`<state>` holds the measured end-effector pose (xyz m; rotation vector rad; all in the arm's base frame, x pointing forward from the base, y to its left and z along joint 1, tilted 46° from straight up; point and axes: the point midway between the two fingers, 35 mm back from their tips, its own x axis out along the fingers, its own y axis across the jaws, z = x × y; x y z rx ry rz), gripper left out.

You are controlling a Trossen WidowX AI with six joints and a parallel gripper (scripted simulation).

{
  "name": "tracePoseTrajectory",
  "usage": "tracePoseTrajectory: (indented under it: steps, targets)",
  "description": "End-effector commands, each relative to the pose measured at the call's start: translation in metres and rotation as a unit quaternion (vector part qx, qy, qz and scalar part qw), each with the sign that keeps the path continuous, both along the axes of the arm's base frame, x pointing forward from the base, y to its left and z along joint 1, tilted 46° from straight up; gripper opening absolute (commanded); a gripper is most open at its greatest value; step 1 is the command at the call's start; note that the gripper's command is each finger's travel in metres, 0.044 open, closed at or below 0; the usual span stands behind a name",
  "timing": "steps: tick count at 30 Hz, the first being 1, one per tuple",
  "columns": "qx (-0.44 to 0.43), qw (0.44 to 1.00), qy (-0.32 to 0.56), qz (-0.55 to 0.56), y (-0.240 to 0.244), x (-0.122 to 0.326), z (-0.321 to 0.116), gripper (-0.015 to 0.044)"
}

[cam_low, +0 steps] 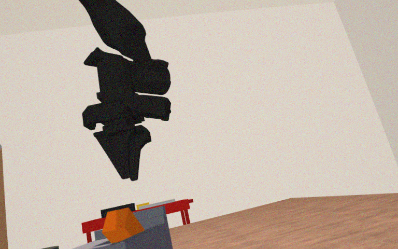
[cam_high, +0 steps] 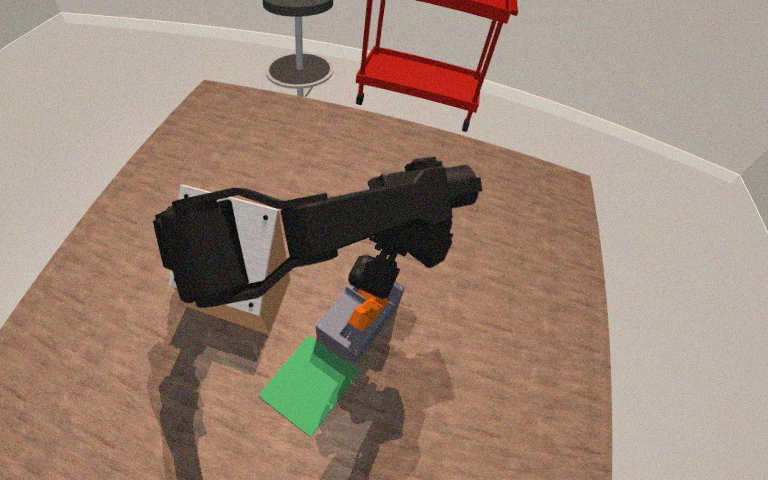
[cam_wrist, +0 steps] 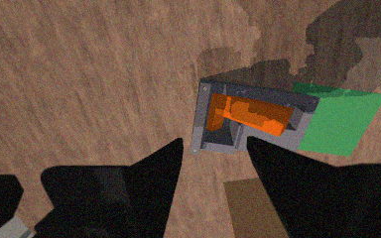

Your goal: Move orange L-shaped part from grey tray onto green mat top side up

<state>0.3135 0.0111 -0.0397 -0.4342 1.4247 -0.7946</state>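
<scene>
Above the grey tray (cam_wrist: 302, 130), empty jaws stand apart; the orange part (cam_wrist: 249, 115) sits tilted in its pocket.

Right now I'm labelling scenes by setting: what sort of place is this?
Probably a small workshop or lab room: a wooden table carries the arm's mount, a red utility cart and a round stool stand by plain pale walls.
</scene>
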Motion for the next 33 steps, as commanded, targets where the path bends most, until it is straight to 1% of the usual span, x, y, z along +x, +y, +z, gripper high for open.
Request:
tracePoseTrajectory:
  steps: [1, 4, 7, 12, 14, 29, 33]
  targets:
    - [0.005, 0.991, 0.093, 0.100, -0.009, -0.001, 0.014, 0.0280]
    - [0.011, 0.964, 0.186, 0.192, -0.017, -0.004, 0.023, 0.0280]
    - [0.016, 0.919, 0.275, 0.280, -0.026, -0.008, 0.033, 0.0280]
    - [0.023, 0.810, 0.413, 0.415, -0.040, -0.015, 0.047, 0.0280]
    - [0.024, 0.775, 0.446, 0.447, -0.043, -0.017, 0.051, 0.0280]
    - [0.024, 0.770, 0.450, 0.451, -0.044, -0.017, 0.052, 0.0280]
    - [0.024, 0.770, 0.450, 0.452, -0.052, -0.017, 0.043, 0.0280]
